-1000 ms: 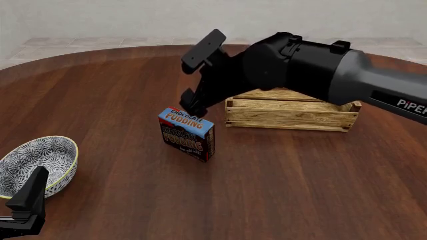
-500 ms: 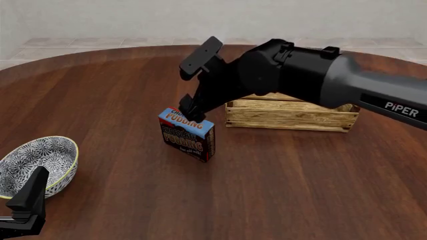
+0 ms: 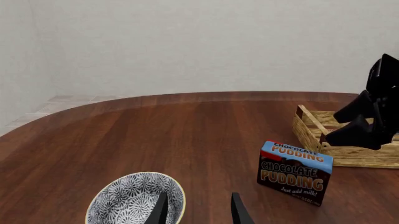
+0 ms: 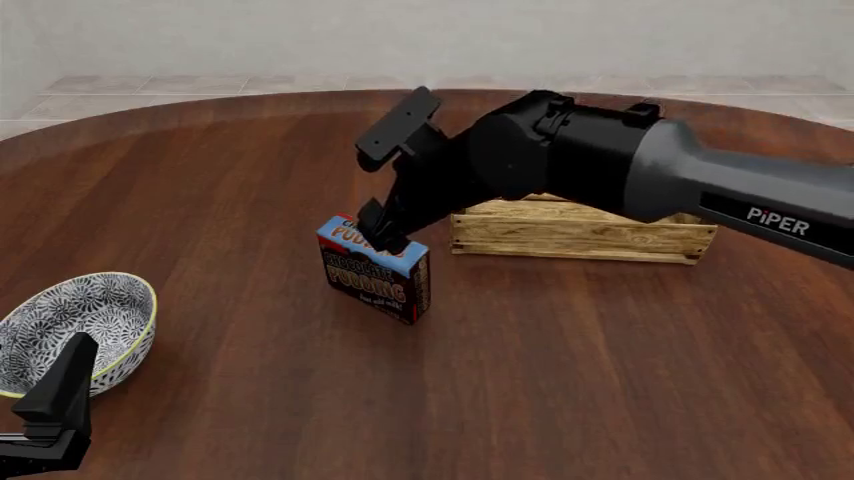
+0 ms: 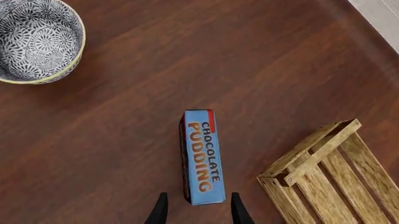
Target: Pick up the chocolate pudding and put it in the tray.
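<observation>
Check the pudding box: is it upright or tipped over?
Upright. The pudding box stands on the table, blue top band facing up, front lettering reading level; the right claw hangs open over it.

Chocolate pudding [image 4: 375, 270] upright on table [image 4: 601, 380], just left of tray [image 4: 582, 231] and slightly nearer camera, apart from it. Bowl [image 4: 70, 330] well left, at near edge. Right gripper [image 4: 375, 226] directly above pudding; left gripper [image 4: 54, 410] beside bowl.
</observation>
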Robot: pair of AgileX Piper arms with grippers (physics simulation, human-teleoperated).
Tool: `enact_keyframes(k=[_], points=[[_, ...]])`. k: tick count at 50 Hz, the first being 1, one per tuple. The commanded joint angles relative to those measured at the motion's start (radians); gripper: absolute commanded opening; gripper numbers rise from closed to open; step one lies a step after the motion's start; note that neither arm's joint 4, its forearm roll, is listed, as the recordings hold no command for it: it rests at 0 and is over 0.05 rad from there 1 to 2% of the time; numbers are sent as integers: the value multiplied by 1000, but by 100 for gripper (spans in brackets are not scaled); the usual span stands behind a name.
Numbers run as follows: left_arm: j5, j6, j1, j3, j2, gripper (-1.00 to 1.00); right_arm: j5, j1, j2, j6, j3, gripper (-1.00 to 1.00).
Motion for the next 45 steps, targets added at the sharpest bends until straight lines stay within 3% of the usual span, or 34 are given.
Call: enact_keyframes(k=[1,45], points=[[0,0,0,0,0,100,-5,5,11,1,4,100],[0,0,0,0,0,100,-7,-16,61,5,-33,100]])
